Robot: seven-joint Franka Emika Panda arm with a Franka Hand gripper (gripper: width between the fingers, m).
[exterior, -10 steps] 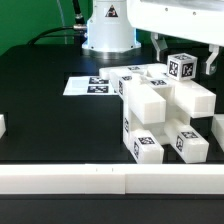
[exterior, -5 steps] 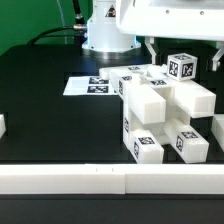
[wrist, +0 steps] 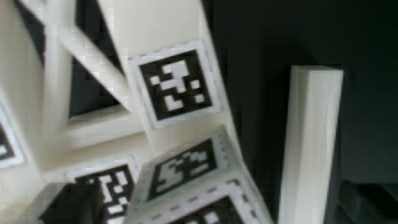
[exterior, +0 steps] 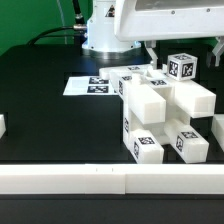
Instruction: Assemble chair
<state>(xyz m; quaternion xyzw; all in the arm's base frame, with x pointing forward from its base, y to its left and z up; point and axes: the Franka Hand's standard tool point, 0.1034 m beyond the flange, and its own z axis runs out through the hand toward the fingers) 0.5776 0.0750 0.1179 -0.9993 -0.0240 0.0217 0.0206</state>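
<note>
The chair stands as a blocky white cluster of joined parts with black-and-white tags, right of the table's middle in the exterior view. Its topmost tagged block rises between my fingers. My gripper hangs over that block, open, with one finger left of it and the other at the picture's right edge, both apart from the block. In the wrist view, tagged white chair parts fill the picture close up, and a plain white bar stands beside them. My fingertips show at the bottom corners there.
The marker board lies flat behind the chair, toward the exterior view's left. The robot base stands at the back. A white rail runs along the table's front edge, and a small white piece sits at the far left.
The hand has kept its place above the chair. The jaws stay wide open. The chair has not moved.
</note>
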